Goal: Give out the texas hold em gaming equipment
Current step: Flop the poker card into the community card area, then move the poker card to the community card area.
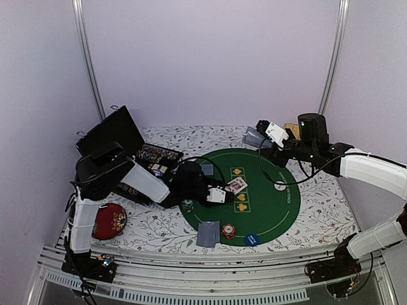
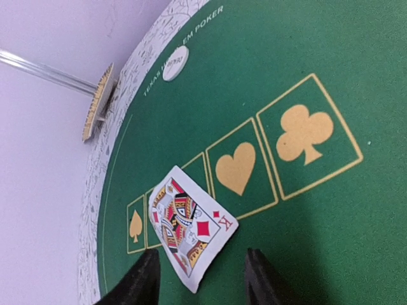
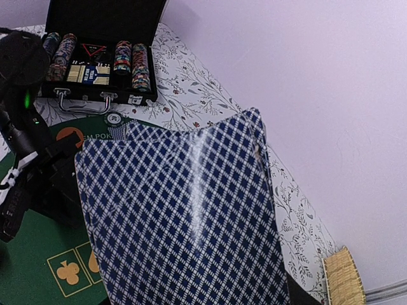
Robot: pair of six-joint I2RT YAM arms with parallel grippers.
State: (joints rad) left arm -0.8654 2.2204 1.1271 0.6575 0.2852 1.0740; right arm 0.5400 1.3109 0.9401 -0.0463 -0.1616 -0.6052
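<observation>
A king of diamonds card (image 2: 191, 225) lies face up on the green poker mat (image 2: 331, 222), over the printed suit boxes. My left gripper (image 2: 202, 279) stands open just left of it, one dark finger on each side, touching nothing. In the top view that gripper (image 1: 224, 190) is at the mat's centre beside the card (image 1: 237, 185). My right gripper (image 1: 262, 135) hovers over the mat's far edge, holding a stack of playing cards (image 3: 184, 216) whose blue diamond-patterned back hides its fingers.
On the mat lie a face-down card (image 1: 208, 233), a red chip stack (image 1: 229, 230), a blue disc (image 1: 252, 239), a white disc (image 1: 280, 185) and a green chip (image 1: 187, 204). An open black chip case (image 1: 140, 152) stands far left. A red floral dish (image 1: 111, 220) sits near left.
</observation>
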